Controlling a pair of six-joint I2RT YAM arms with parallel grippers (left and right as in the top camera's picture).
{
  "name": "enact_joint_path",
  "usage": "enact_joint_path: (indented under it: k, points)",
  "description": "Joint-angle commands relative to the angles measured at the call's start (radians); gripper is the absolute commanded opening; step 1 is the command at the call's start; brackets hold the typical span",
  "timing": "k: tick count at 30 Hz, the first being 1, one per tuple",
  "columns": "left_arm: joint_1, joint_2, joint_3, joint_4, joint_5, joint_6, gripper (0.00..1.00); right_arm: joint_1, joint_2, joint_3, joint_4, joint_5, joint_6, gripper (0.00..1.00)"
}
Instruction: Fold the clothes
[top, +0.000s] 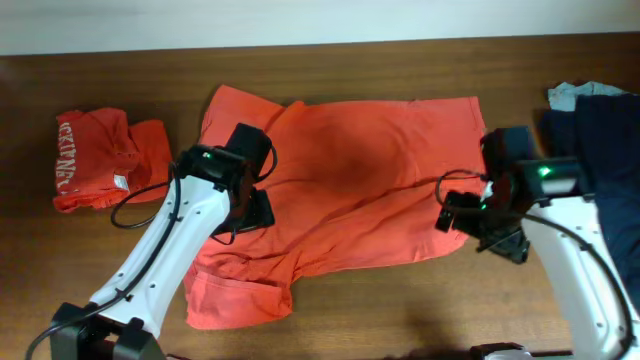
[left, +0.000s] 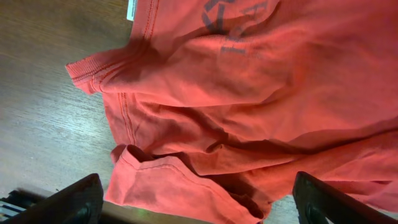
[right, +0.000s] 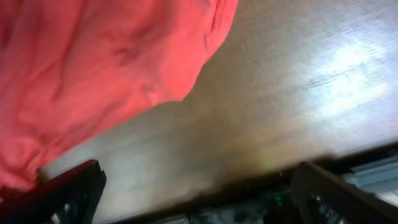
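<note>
Two red-orange T-shirts on the wooden counter (top: 400, 310). Spread T-shirt (top: 360, 190) rumpled across the middle, one sleeve (top: 240, 295) bunched at its near-left corner. Folded T-shirt (top: 100, 160) at the far left, white lettering facing up. Left jaws wide apart over the spread T-shirt's left side, gripping nothing. Right jaws wide apart above bare wood just beside its right edge. Dark navy garments (top: 605, 140) piled at the far right.
</note>
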Motion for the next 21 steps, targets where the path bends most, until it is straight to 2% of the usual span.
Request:
enact_joint_path:
  k: [1,3,4,9,13,21]
  points:
    - [0.0,-0.021,-0.023,0.006,-0.039,0.015,0.92,-0.003,-0.014,-0.133,0.062,0.001,0.034,0.96]
    - [0.0,-0.021,-0.028,0.018,-0.037,0.014,0.92,-0.003,-0.014,-0.187,0.104,0.001,-0.012,0.91]
    - [0.0,-0.021,-0.03,0.028,-0.037,0.014,0.92,-0.003,-0.012,-0.245,0.146,0.002,-0.058,0.86]
    - [0.0,-0.021,-0.03,0.047,-0.034,0.015,0.92,-0.003,-0.011,-0.401,0.309,0.001,-0.067,0.76]
    - [0.0,-0.021,-0.03,0.05,-0.034,0.015,0.92,-0.003,0.0,-0.462,0.431,0.001,-0.068,0.74]
    - [0.0,-0.021,-0.03,0.05,-0.034,0.015,0.92,-0.003,0.104,-0.465,0.567,0.002,-0.117,0.73]
